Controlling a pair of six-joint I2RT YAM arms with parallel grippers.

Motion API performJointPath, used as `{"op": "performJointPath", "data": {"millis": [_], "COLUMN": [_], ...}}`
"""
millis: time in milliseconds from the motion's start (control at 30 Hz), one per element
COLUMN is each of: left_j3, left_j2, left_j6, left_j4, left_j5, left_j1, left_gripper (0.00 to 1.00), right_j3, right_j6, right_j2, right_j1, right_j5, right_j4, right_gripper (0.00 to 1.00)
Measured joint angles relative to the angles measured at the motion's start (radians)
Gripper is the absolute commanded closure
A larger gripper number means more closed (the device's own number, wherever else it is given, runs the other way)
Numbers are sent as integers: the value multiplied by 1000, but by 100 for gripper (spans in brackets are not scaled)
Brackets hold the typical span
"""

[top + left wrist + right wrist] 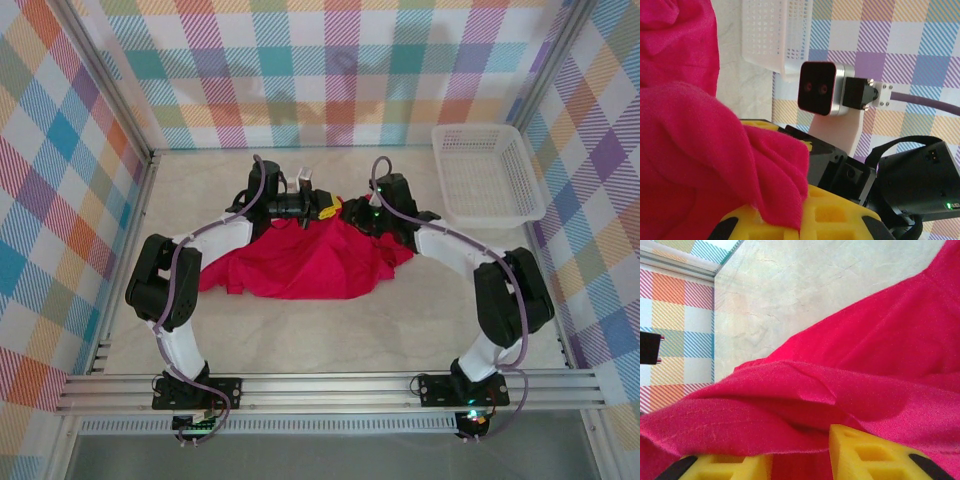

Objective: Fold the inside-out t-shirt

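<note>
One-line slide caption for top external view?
Left gripper and right gripper at the far edge of a bunched bright red cloth t-shirt; white plastic basket far right.

No text, label, brand or number that I can read in any view. On the inside-out t-shirt any tag print is too small to make out. The white plastic basket carries no legible mark.
</note>
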Motion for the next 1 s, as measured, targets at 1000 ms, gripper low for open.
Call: {"op": "performJointPath", "data": {"millis": [1000], "left_j3": [113], "left_j2": [130], "left_j6": [193], "left_j4": [-245], "left_j5": [-38], "left_j1": [72], "left_gripper": [100], "right_j3": [110], "right_j6": [-161], "right_j2": [-269], "right_j1": [-34], "right_j5": [-57], "right_j4": [-523], "right_gripper": [70]}}
